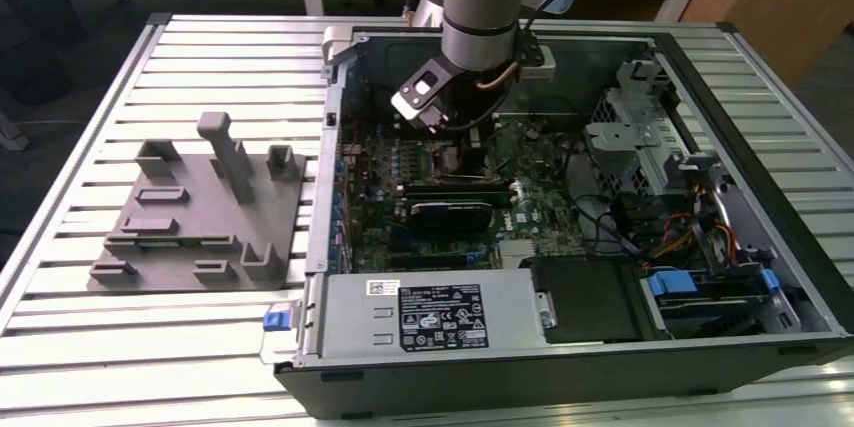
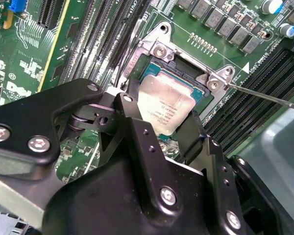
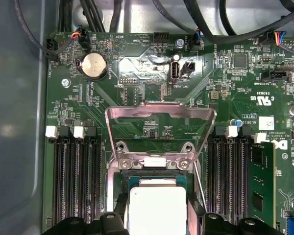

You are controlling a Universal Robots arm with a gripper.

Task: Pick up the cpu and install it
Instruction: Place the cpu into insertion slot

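Note:
The cpu, a flat square chip with a silver-grey top, lies level in the open black socket on the green motherboard; it also shows in the first wrist view as the cpu. My gripper straddles it, one black finger at one edge and the other finger against the opposite edge, so it looks shut on the chip. The socket's metal load plate stands swung open behind it. In the exterior view my gripper is down inside the open computer case.
A grey plastic fixture block sits on the slatted table at the exterior view's left. Inside the case are a power supply, a black card, drive bays with cables, memory slots and a thin retention lever.

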